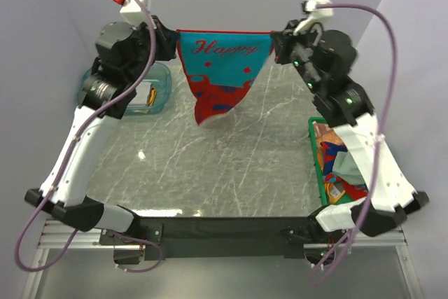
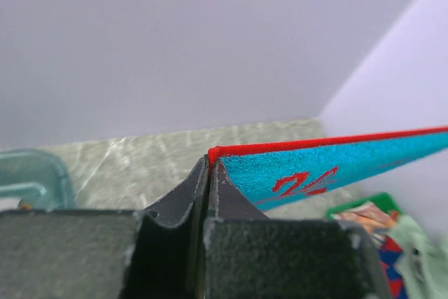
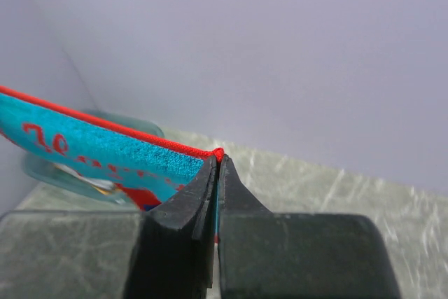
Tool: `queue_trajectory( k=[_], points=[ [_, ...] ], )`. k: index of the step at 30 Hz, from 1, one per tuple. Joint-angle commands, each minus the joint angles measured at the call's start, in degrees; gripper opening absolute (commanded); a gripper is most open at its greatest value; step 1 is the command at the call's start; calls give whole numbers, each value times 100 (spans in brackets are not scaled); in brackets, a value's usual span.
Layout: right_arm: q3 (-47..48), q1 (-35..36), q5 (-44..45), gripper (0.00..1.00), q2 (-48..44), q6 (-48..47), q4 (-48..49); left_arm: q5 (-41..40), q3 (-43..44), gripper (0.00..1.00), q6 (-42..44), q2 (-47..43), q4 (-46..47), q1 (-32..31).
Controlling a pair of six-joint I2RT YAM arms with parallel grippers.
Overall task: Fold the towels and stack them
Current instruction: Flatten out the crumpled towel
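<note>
- Towel in hand: a soft cloth rectangle, teal band with red script along the top, red with blue patterns below. It hangs in the air to the right of the clear teal plastic tub, its top hem taut and level.
- Left claw: pinched fully together on the top corner nearest the tub, with the red hem showing right at the tips.
- Right claw: likewise clamped tight, on the top corner farthest from the tub.
- Why held so, as I judge it: pulling the two top corners apart spreads the cloth and lets its weight drop the creases out. It can then be laid flat on the grey marbled counter for folding.
- The lower part narrows to a bunched tip on the tub side, so it does not hang square. Whether the tip touches the counter, I cannot tell.
- Other towels: orange-patterned and pale green cloth heaped in the green plastic crate, across the counter from the tub. No folded stack is visible yet.
</note>
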Motion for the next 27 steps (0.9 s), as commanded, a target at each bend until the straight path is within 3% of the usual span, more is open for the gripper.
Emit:
queue_trajectory(
  k=[1, 8, 16, 21, 23, 27],
  points=[
    [-169, -42, -18, 0, -572, -173, 266, 322, 155, 0, 226, -480, 64, 58],
    [-442, -42, -466, 0, -1634, -182, 135, 1139, -152, 0, 270, -1394, 187, 58],
    [-390, -34, -730, 0, -2049, -7, -181, 1518, -109, 0, -125, -1572, -76, 58],
    [-608, -42, -687, 0, -1848, 90, -147, 791, -432, 1, -371, -1378, -156, 58],
    [-776, -42, -459, 0, -1568, 55, 19, 202, -635, 1, -354, -1063, -95, 58],
    [-1161, -270, -62, 0, -724, 73, 318, -72, -1065, 1, -459, -88, 151, 259]
  ],
)
